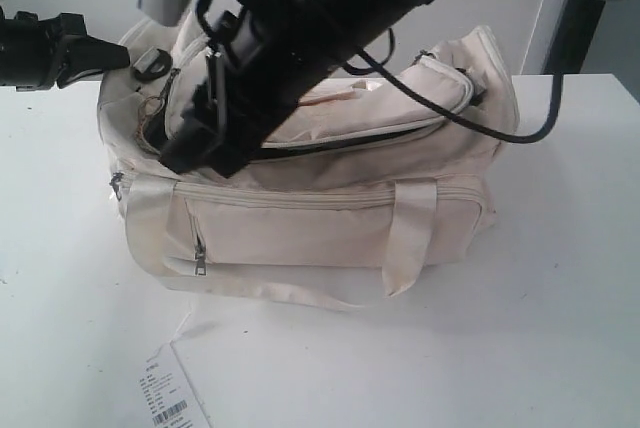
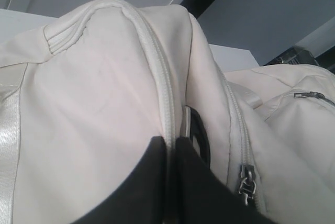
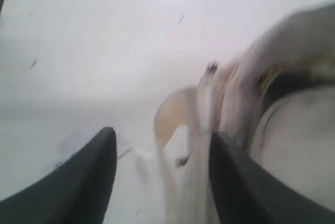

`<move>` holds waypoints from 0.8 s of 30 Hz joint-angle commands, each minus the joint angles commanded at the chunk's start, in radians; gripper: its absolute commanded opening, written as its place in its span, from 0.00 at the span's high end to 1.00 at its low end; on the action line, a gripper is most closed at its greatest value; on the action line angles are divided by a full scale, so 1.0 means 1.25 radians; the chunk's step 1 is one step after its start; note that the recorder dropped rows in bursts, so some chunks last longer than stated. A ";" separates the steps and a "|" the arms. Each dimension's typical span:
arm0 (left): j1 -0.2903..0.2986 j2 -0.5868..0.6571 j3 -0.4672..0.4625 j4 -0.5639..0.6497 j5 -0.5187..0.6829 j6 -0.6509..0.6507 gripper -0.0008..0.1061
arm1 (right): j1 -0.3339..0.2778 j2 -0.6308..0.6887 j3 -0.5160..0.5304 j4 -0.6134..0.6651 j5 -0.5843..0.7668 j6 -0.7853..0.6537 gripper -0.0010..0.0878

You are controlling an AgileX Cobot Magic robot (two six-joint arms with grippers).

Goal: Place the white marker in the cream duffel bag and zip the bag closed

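Note:
The cream duffel bag [image 1: 330, 218] stands in the middle of the white table, and a dark gap [image 1: 340, 140] shows along its curved top zipper. The white marker is out of view. My left gripper [image 1: 118, 60] is at the bag's left end. In the left wrist view that gripper [image 2: 170, 141] is shut on the bag's piped seam [image 2: 157, 62], beside a black strap ring [image 2: 202, 136]. My right gripper [image 1: 200, 160] reaches across the bag's left front corner. In the blurred right wrist view it [image 3: 162, 143] is open, with cream fabric [image 3: 199, 182] between its fingers but not pinched.
A white barcode paper tag [image 1: 172, 396] lies on the table in front of the bag. The right arm's black cable [image 1: 500, 133] loops over the bag's top. A metal zipper pull [image 2: 247, 180] hangs near the left jaws. The front pocket's pull [image 1: 199, 260] hangs at lower left.

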 joint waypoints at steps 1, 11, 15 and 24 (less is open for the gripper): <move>0.000 0.000 0.000 0.000 0.002 0.000 0.99 | 0.014 0.005 0.000 -0.024 -0.053 -0.002 0.49; 0.000 0.000 0.000 -0.002 0.007 0.002 0.99 | 0.024 0.080 -0.009 -0.117 -0.270 -0.102 0.50; 0.000 0.000 0.000 -0.002 0.007 0.005 0.99 | 0.025 0.113 -0.028 -0.119 -0.263 -0.172 0.50; 0.000 0.000 0.000 -0.002 0.009 0.005 0.99 | 0.047 0.204 -0.079 -0.199 -0.283 -0.266 0.50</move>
